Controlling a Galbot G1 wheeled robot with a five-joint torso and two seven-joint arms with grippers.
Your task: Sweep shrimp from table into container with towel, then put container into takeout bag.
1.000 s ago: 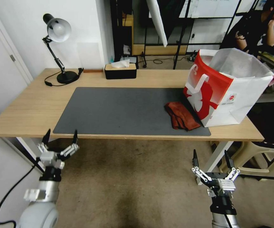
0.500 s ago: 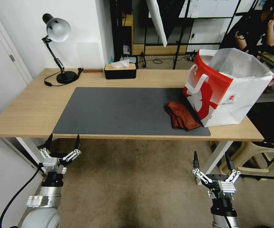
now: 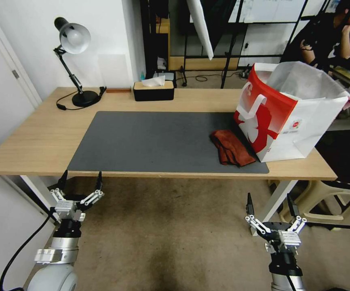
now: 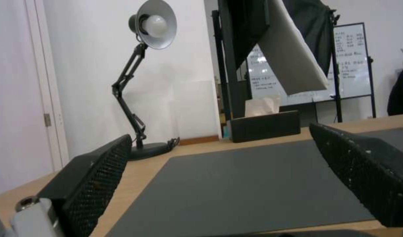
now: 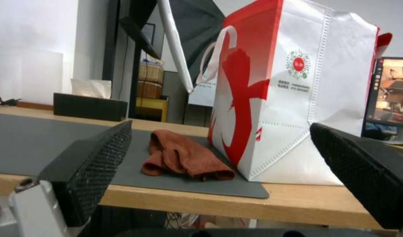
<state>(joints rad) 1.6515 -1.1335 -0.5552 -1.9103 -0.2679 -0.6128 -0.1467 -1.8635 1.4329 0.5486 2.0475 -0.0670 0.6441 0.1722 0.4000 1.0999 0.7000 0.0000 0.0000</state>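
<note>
Towel (image 3: pixel 232 147): rust-brown, crumpled, lying on the dark grey mat (image 3: pixel 159 141) at centre-right of the head view, just beside the foot of the takeout bag; touching or not, cannot tell.
Takeout bag (image 3: pixel 292 111): red and white, upright on the table (image 3: pixel 29 133) at the right of the head view, mouth open, silvery lining visible.
Left gripper (image 3: pixel 80 180): lower left of the head view, below the near table edge, fingers spread wide, holding nothing, touching nothing.
Right gripper (image 3: pixel 269 203): lower right of the head view, below the table edge, fingers spread wide, empty; towel and bag seen between its fingers in the right wrist view.
Lamp (image 3: pixel 72 60): upper left, on the far table corner.
Tissue box (image 3: pixel 154 90): black, at the far table edge, top centre.
</note>
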